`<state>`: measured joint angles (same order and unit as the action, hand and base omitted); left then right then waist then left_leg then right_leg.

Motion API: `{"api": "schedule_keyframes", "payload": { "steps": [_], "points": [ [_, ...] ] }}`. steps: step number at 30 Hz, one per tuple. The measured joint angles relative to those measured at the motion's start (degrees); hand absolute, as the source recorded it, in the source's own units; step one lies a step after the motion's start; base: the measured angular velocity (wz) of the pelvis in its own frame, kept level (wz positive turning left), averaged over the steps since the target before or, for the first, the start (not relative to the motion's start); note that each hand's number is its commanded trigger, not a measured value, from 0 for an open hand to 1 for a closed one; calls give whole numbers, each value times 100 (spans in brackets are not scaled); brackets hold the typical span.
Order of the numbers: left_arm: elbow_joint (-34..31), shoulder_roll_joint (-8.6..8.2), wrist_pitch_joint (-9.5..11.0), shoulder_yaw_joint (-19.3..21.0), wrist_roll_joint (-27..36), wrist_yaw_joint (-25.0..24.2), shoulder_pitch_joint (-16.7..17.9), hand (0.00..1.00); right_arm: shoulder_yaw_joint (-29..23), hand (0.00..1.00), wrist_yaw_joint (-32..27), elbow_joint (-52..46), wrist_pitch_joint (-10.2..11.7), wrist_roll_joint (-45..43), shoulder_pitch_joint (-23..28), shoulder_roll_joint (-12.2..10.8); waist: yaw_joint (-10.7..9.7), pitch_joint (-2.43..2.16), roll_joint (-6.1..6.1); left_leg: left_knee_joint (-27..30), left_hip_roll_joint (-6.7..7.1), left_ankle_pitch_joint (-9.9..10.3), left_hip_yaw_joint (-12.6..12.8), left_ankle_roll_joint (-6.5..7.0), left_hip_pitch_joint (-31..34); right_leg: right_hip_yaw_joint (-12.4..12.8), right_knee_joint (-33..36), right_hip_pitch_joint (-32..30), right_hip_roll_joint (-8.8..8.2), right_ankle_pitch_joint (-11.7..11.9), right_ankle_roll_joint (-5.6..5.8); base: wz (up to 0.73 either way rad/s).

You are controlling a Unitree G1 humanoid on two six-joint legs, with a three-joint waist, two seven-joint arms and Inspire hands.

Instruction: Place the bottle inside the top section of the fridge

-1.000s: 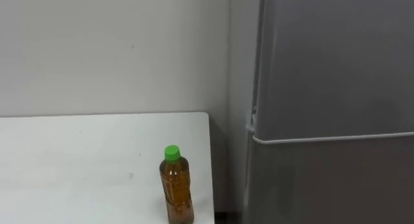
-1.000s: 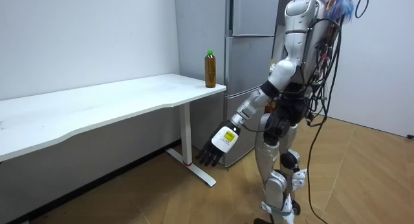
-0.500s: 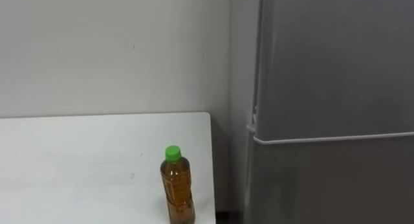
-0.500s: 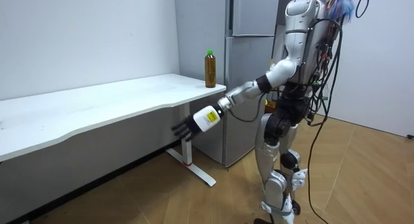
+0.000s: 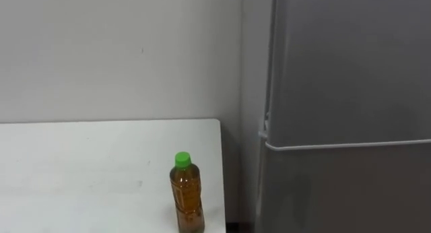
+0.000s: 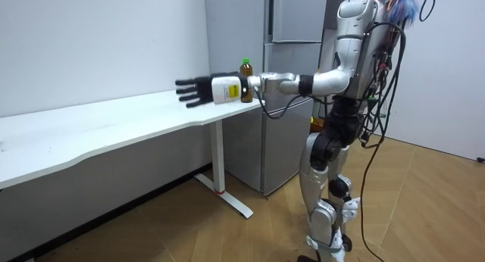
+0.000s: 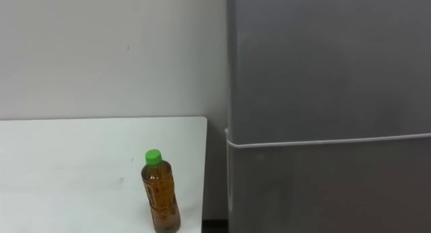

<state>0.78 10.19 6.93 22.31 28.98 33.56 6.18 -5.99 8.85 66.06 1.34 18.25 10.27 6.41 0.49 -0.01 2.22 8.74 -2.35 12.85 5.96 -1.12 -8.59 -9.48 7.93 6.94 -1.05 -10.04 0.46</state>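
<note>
An amber bottle (image 5: 188, 203) with a green cap stands upright near the right front corner of the white table (image 5: 81, 165). In the room view the bottle (image 6: 245, 71) is partly behind my raised left forearm. My left hand (image 6: 195, 90) is stretched out level above the table (image 6: 114, 118), open with spread fingers, off to the room view's left of the bottle and apart from it. The grey fridge (image 5: 343, 91) stands just right of the table with both doors shut. I stand in front of the fridge (image 6: 292, 20).
A seam (image 5: 350, 145) divides the upper fridge door from the lower one. A narrow gap runs between the table's right edge and the fridge side. A plain wall (image 5: 114, 51) backs the table. Wooden floor (image 6: 227, 239) lies around me.
My left arm has swung up from low beside my leg to level over the table. The bottle has not moved. The eye view has shifted slightly.
</note>
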Motion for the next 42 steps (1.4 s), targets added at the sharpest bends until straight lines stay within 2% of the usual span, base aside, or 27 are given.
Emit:
{"api": "schedule_keyframes", "payload": {
  "steps": [4,9,13,18,20,23,25,28,33,35,42],
  "points": [
    [-710,-1,-1,36,-3,-29,-1,0,-44,0,-17,0,0,-32,11,3,35,-3,48,0,0,0,3,0,-11,-2,-2,7,2,0,0,-1],
    [-944,-2,-34,74,-125,-63,-44,0,-83,0,-14,14,1,-48,-12,3,-18,-8,79,3,0,0,-6,0,-33,-16,-4,26,2,0,-1,0],
    [-1339,-2,-42,59,-543,-247,-59,0,-87,0,-11,90,-17,-45,-99,-20,-41,18,35,3,1,0,-8,0,-25,5,-16,25,-2,0,-1,0],
    [-1480,-3,-67,56,-857,-561,-231,0,-90,0,12,79,-20,-80,-101,-35,-53,29,-1,3,2,-1,-1,0,-2,24,-17,-7,-1,0,0,0],
    [-1543,-3,-142,48,-863,-665,-373,0,-89,0,12,78,-29,-102,-109,-37,-73,30,0,6,2,-1,-2,0,16,14,-17,-21,-2,0,0,0],
    [-1546,-2,-328,50,-863,-824,-773,0,-102,0,13,78,-153,-101,-124,-33,-93,25,-1,6,3,-1,0,0,27,6,-17,-28,0,0,0,0],
    [-1565,-3,-463,44,-865,-969,-926,0,-116,0,39,70,-186,-98,-137,-30,-208,18,8,7,4,-1,4,0,28,1,-17,-20,-1,0,0,0],
    [-1833,-8,-662,-47,-859,-1198,-950,0,-158,0,153,65,-223,-90,-164,-33,-322,18,9,6,2,-2,9,-1,44,5,-18,-7,3,0,-1,0],
    [-2295,-9,-734,-240,-830,-1470,-1004,0,-155,0,197,105,-266,-90,-247,-32,-465,19,14,6,2,-1,23,-1,45,13,-15,-5,2,0,-1,0],
    [-2340,-16,-748,-335,-793,-1602,-1090,0,-151,0,193,104,-270,-89,-248,-26,-464,19,21,7,2,-1,36,-1,56,15,-13,-17,3,0,-1,0],
    [-2606,-74,-1096,-947,-309,-2102,-1307,0,-6,0,112,110,-435,-62,-351,-1,-506,13,39,67,-1,-1,31,-1,124,0,32,-77,-4,2,-4,1]
  ]
}}
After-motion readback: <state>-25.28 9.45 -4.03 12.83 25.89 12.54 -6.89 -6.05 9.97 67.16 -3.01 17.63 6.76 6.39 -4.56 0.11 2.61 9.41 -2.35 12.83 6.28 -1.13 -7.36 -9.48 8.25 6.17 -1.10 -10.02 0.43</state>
